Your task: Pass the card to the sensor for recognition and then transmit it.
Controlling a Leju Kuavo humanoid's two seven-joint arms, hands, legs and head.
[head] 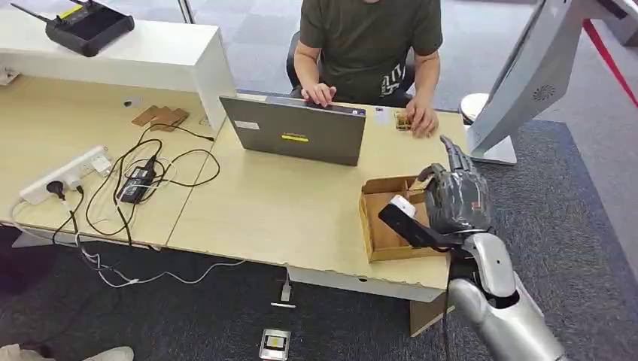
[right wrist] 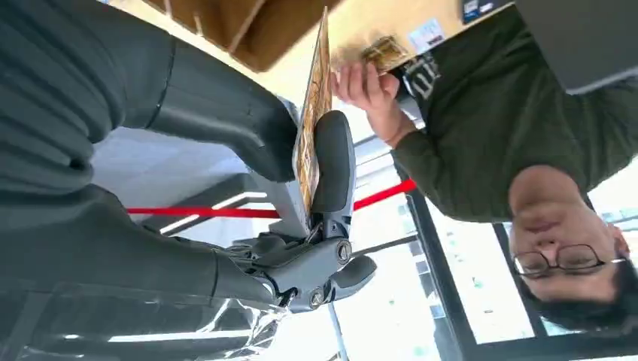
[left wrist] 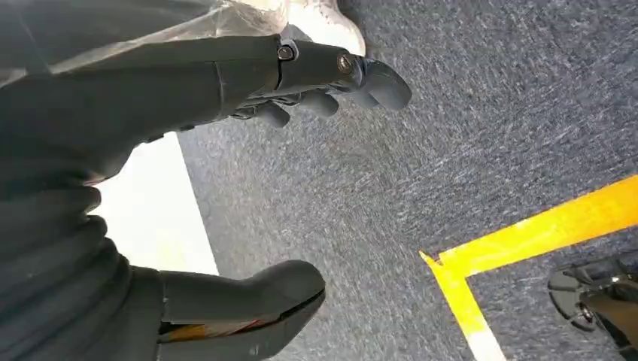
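Head view has the right hand (head: 457,197) raised over the cardboard box (head: 385,238) at the counter's (head: 286,214) near right corner, but you can't really spot the card from there. The right wrist view sorts that out — the card (right wrist: 311,131) is pinched edge-on between thumb and a finger. Left wrist view: left hand (left wrist: 226,180) hangs over grey carpet (left wrist: 421,173), fingers apart, holding nothing.
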